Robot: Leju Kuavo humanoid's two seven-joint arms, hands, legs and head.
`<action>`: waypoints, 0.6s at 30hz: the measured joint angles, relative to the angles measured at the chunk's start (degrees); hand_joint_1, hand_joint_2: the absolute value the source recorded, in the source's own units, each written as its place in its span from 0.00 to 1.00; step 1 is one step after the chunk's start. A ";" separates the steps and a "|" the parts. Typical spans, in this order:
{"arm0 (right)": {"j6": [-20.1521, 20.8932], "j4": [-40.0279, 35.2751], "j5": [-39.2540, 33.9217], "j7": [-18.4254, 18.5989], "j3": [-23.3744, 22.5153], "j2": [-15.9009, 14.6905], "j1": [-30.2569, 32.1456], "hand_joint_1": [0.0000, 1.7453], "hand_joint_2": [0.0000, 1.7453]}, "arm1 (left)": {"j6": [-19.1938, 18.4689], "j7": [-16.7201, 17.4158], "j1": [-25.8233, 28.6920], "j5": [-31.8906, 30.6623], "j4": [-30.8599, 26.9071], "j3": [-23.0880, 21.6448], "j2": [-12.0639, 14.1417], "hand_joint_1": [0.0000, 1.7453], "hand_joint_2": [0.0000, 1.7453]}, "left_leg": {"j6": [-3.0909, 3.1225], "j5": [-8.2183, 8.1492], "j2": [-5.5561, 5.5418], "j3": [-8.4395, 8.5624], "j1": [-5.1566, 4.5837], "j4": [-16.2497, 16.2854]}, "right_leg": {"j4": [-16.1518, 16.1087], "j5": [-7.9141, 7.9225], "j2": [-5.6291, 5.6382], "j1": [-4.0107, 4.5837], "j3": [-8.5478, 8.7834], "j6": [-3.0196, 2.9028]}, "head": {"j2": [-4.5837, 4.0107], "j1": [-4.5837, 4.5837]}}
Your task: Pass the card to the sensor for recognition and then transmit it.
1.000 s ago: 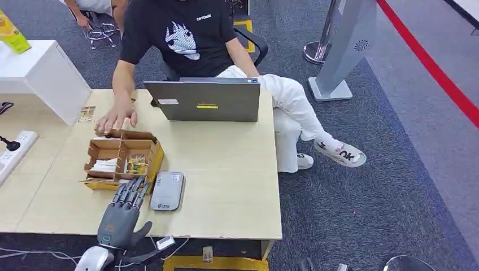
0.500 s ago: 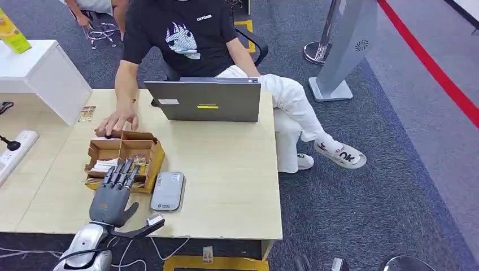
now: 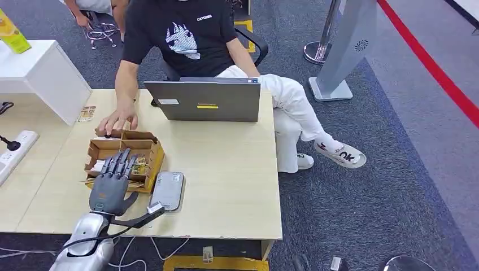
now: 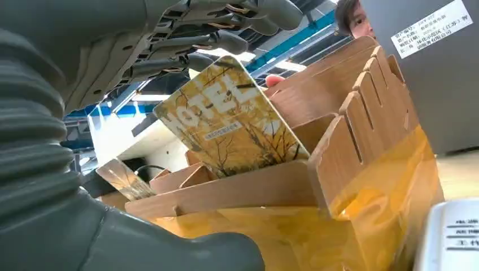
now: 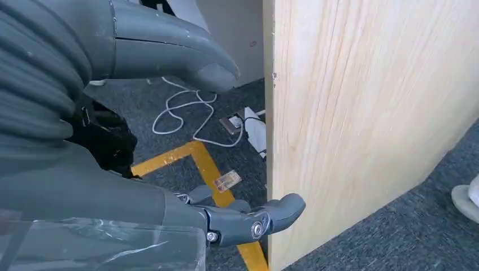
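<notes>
A yellow hotel card (image 4: 231, 121) stands tilted in a compartment of the brown cardboard box (image 3: 148, 148) on the wooden table (image 3: 226, 169). My left hand (image 3: 112, 183) hovers over the box's near side, holding nothing. Its dark fingers (image 4: 226, 39) spread just above the card's top edge. The cards (image 3: 138, 165) show as a yellow patch beside my fingertips. The grey card sensor (image 3: 168, 191) lies flat just right of the box. My right hand (image 5: 113, 169) hangs low beside the table's side panel (image 5: 361, 113), fingers apart and empty.
A person sits across the table behind an open grey laptop (image 3: 203, 100), with one hand (image 3: 116, 121) resting on the box's far edge. A white cabinet (image 3: 39, 73) and a power strip (image 3: 14, 149) stand at the left. Cables lie on the floor under the table.
My left hand has moved forward and slightly left, from beside the sensor at the table's near edge to over the box. The person's hand stays on the box.
</notes>
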 joint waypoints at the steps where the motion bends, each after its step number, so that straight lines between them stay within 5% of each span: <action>1: 0.00 0.00 0.00 0.00 0.00 0.00 0.00 0.00 1.00 | 0.00 0.00 -0.05 0.00 0.00 -0.02 -0.02 0.00 1.00 | 0.00 0.00 0.00 0.00 0.00 0.00 | 0.00 0.00 0.00 0.00 0.00 0.00 | 0.00 0.00; 18: 0.00 0.00 -0.09 -0.18 0.00 0.00 0.01 0.00 1.00 | 0.00 -0.07 -0.33 0.00 0.24 0.02 -0.46 0.00 1.00 | 0.00 0.00 0.00 0.00 0.00 0.00 | 0.00 0.00 0.00 0.00 -0.01 0.00 | 0.00 0.00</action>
